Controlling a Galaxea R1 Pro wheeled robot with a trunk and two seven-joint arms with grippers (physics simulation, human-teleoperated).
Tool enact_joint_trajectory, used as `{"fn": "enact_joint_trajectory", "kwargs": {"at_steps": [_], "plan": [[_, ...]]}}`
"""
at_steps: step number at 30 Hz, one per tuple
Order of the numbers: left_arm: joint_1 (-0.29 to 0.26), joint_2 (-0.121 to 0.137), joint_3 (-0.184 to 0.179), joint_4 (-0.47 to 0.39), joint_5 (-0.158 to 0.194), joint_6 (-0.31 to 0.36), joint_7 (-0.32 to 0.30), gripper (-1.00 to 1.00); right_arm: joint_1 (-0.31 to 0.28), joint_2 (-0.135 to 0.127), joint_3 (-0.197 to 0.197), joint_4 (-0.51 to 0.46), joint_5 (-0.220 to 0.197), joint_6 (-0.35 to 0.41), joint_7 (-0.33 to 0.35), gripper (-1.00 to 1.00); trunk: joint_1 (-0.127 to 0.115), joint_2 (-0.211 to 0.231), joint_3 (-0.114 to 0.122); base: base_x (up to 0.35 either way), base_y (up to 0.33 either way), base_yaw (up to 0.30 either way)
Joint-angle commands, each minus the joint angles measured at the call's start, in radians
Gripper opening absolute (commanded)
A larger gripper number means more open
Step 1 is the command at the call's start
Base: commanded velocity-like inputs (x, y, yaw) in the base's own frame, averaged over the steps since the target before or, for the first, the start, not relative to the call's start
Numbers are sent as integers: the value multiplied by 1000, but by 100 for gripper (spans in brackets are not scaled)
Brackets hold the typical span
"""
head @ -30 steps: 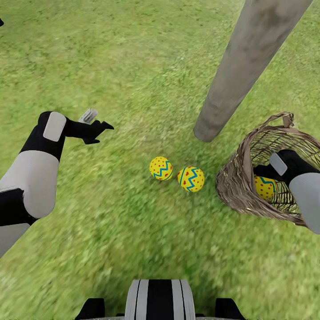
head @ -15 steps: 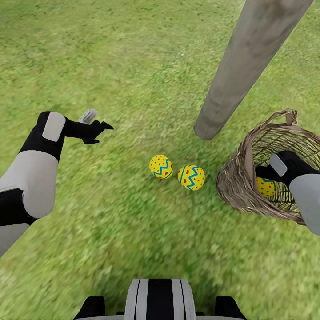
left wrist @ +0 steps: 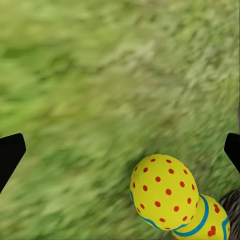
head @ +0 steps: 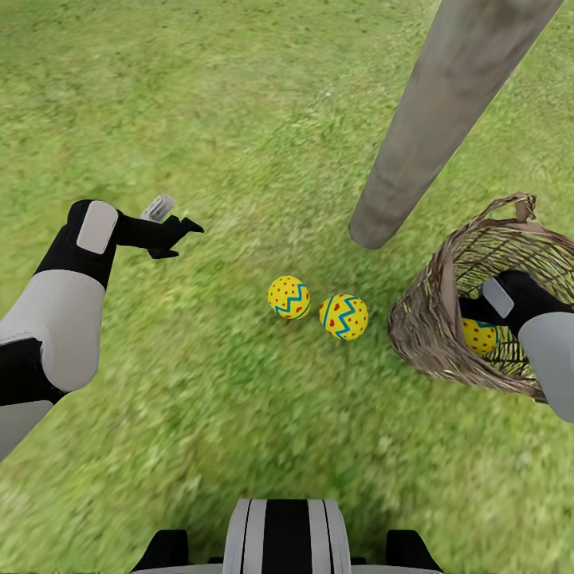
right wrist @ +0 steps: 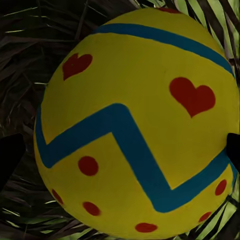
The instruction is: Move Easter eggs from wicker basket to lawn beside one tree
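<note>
1. Head view: two small yellow eggs with blue zigzag bands, one (head: 288, 298) and its neighbour (head: 344, 317), lie on the mottled green lawn (head: 239, 119) near the pale grey tree trunk (head: 430, 127). My right pincer (head: 472, 309) has sunk slightly deeper into the brown woven wicker basket (head: 422, 319) over the last second, closing on the third egg (head: 480, 336). My left pincer (head: 179, 235) hangs released, unmoved.
2. Left wrist view: both placed eggs, the nearer (left wrist: 164, 192), lie on grass between spread tips.
3. Right wrist view: the last egg (right wrist: 135, 130) sits between my fingertips; whether they are clenched I cannot tell. I judge it the final pickup.

Yellow Easter eggs (head: 288, 298) with blue zigzags and red dots, brown wicker basket (head: 430, 319), green lawn (head: 199, 104)
</note>
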Motion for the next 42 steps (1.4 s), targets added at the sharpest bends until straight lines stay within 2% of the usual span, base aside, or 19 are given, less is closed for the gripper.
{"fn": "enact_joint_trajectory", "kwargs": {"at_steps": [1, 33, 34, 42], "plan": [[-1, -1, 2, -1, 11, 4, 10, 100, 0, 1, -7, -2, -40, 0, -6, 100, 0, 0, -1, 0, 0, 0], [-1, 6, 5, 1, 13, 4, 9, 100, 11, 1, -7, 10, -38, -1, -11, 100, 0, 0, -1, 0, 0, 0], [-1, 6, 5, 1, 13, 4, 9, 100, 11, 1, -7, 10, -38, -1, -11, -100, 0, 0, -1, 0, 0, 0], [-1, 9, 5, 1, 13, 4, 9, 100, 11, 2, -7, 11, -15, 0, -8, -100, 0, 0, -1, 0, 0, 0]]}}
